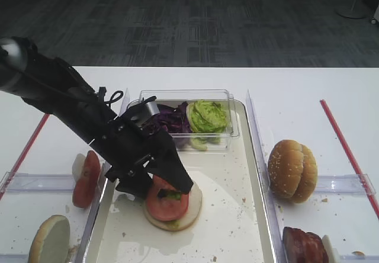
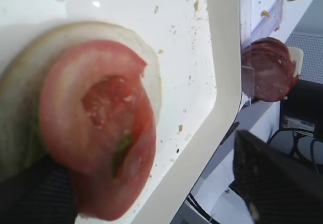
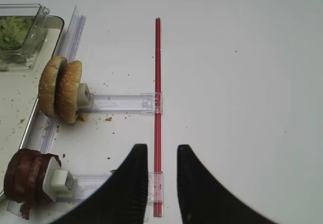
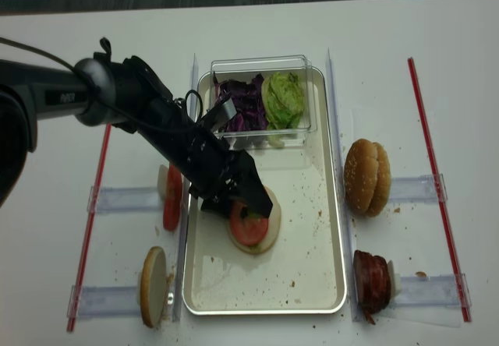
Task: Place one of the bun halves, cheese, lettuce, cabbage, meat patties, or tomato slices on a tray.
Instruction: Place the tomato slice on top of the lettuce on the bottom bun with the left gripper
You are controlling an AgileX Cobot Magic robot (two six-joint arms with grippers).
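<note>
Tomato slices lie on a bun half [image 1: 188, 211] in the tray [image 1: 237, 227], with green lettuce peeking beneath. Left gripper [image 1: 159, 180] hovers over them, jaws spread, hiding their far edge. Right gripper [image 3: 158, 183], right of the tray, is partly open and empty.

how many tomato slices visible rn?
At least 3: two overlapping on the bun half in the tray, tomato slices; one standing upright in the holder left of the tray, which may hide more behind it.

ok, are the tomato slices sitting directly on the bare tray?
No, the tomato slices lie on a bun half on the tray.
</note>
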